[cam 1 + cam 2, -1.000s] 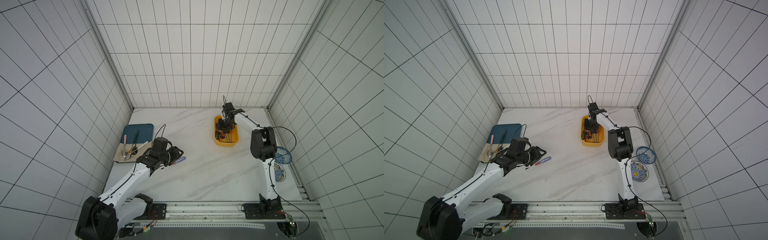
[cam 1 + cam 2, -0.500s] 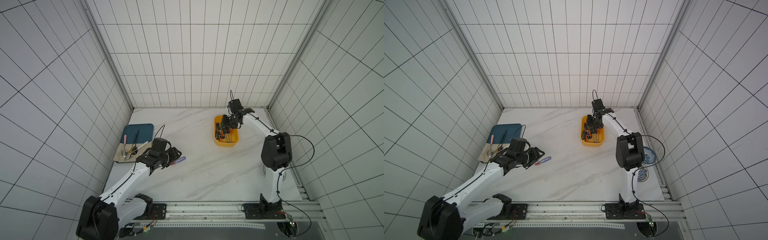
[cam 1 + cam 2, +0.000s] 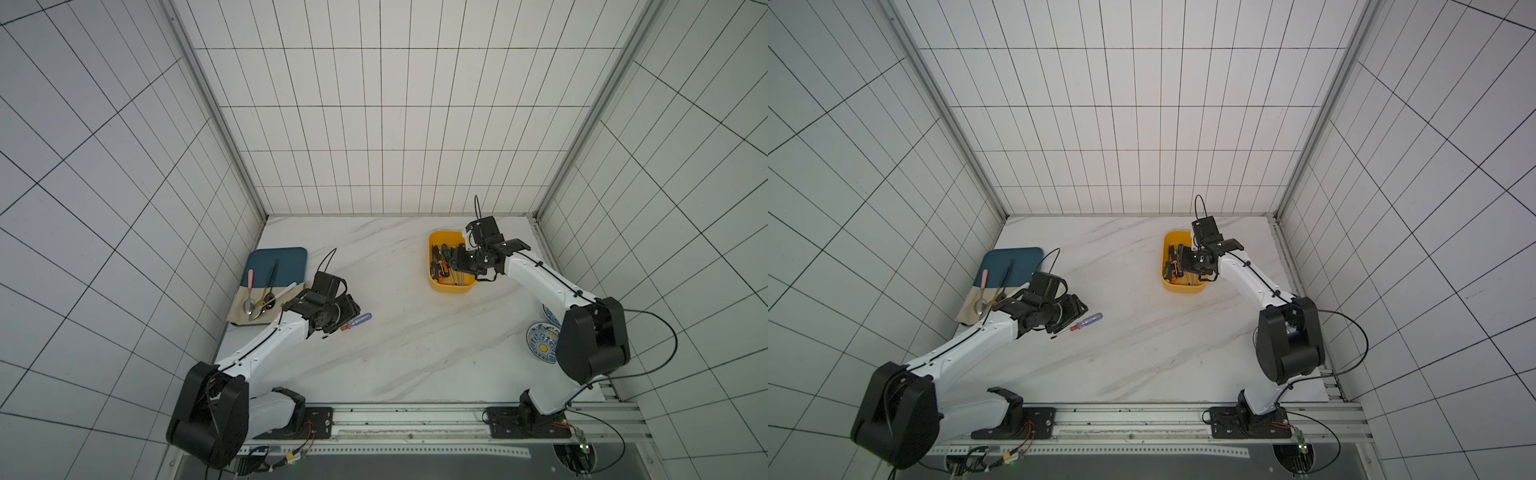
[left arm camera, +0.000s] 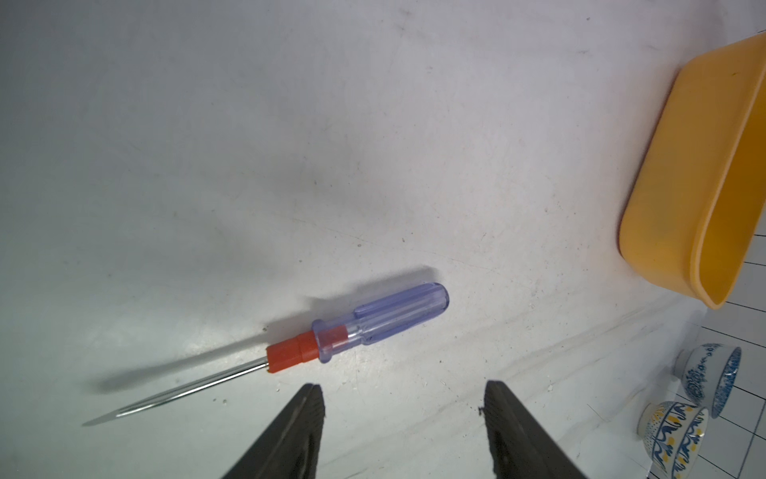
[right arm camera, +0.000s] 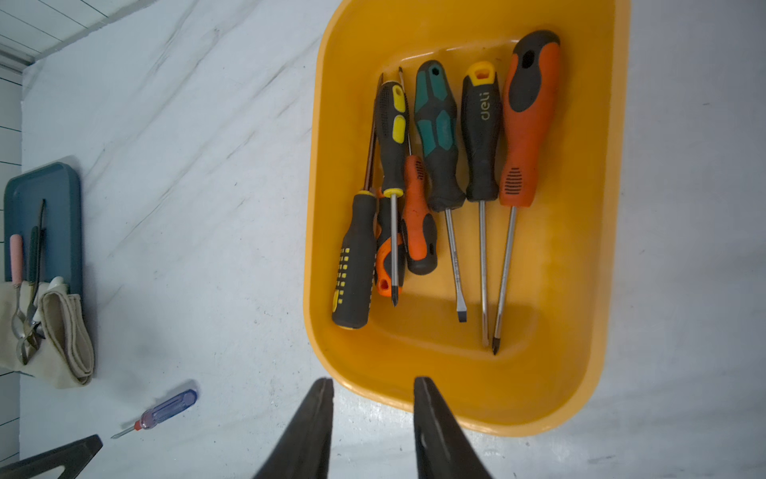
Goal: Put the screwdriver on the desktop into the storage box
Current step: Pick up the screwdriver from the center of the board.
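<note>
Desktop (image 3: 415,345) is filling the middle of both top views. Storage box (image 3: 452,287) is sitting right of centre, in the upper part of the desktop, holding a row of other screwdrivers (image 5: 435,178). The screwdriver (image 3: 351,325) I'm after is lying flat on the desktop, left of centre and lower down, well apart from the box.

My right claw (image 5: 372,381) is hanging over the box's edge, jaws parted, nothing between them. In its wrist view the screwdriver (image 5: 159,414) is showing small at lower left. Wrong arm for this one.

My left claw (image 4: 404,390) is hovering just beside the screwdriver, released, jaws standing wide and gripping nothing. In the left wrist view the screwdriver (image 4: 286,352) is lying up and left of the gap. Its clear blue handle is pointing toward right of centre, and its red collar is sitting just above the left-hand finger (image 4: 298,427). Its bare shaft is running off to lower left. No contact, as far as I can tell.

Key relation: the long axis is running at a shallow slant to my jaws' closing line, not across it. I'm reckoning the next move is calling for a wrist twist plus a short shift toward frame upper left, bringing the handle crosswise into the gap. Closing as-is is risking a nudge or a roll.
</note>
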Robot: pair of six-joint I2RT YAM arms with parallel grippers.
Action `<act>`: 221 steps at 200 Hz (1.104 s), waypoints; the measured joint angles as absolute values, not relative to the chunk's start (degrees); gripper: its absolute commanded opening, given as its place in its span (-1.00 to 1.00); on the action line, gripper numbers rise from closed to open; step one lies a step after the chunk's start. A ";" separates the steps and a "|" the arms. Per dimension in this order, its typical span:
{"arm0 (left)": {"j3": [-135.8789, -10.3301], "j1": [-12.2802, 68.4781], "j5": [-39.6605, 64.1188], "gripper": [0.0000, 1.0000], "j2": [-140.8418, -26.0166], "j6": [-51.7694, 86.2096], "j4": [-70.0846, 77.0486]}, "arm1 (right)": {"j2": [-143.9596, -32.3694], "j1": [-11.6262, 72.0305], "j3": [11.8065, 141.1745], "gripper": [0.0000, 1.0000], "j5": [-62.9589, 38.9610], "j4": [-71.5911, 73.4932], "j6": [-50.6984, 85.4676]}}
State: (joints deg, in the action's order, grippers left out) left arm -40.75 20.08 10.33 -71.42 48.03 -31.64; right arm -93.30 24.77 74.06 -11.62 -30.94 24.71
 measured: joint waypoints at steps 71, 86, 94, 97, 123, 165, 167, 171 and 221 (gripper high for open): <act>-41.39 20.62 5.67 0.33 -78.02 45.01 -29.08 | -89.91 32.67 66.74 -0.27 -11.05 -28.80 26.02; -41.80 20.86 5.48 0.33 -79.40 44.42 -28.49 | -89.19 33.34 65.28 -0.28 -10.98 -28.64 26.28; -41.98 20.93 5.41 0.33 -79.96 44.05 -28.03 | -88.77 33.45 64.62 -0.28 -10.87 -28.56 26.41; -42.02 20.95 5.37 0.33 -80.20 43.90 -27.86 | -88.60 33.45 64.38 -0.28 -10.83 -28.53 26.46; -42.15 21.34 5.37 0.33 -81.47 42.81 -26.74 | -87.39 33.47 62.46 -0.28 -10.39 -28.03 26.83; -42.24 22.46 5.43 0.33 -84.34 41.93 -25.89 | -87.13 33.50 60.40 -0.28 -10.20 -27.59 27.29; -42.24 22.55 5.43 0.33 -84.42 41.93 -25.87 | -87.13 33.50 60.38 -0.28 -10.20 -27.57 27.31; -42.24 22.68 5.48 0.33 -84.53 41.91 -25.89 | -87.13 33.50 60.31 -0.28 -10.20 -27.53 27.33; -42.24 25.43 5.61 0.31 -84.64 42.00 -26.06 | -87.13 33.52 60.14 -0.28 -10.22 -26.35 27.70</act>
